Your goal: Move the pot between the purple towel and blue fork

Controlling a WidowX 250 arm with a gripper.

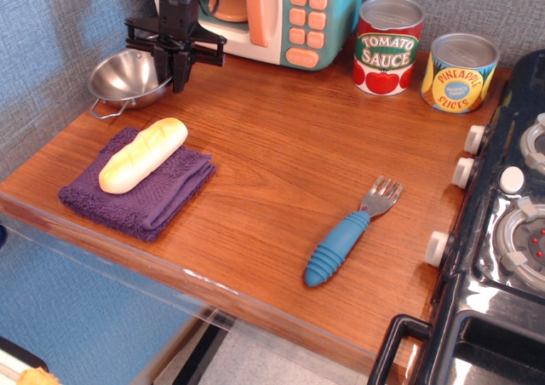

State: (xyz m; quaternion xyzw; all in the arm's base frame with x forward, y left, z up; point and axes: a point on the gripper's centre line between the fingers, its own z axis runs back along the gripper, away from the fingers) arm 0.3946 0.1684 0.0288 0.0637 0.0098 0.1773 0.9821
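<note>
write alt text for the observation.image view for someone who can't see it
A black pincer grips the rim of a tilted steel pot at the back left of a wooden counter. In front, a purple towel holds a bread loaf; a blue fork lies far right.
</note>
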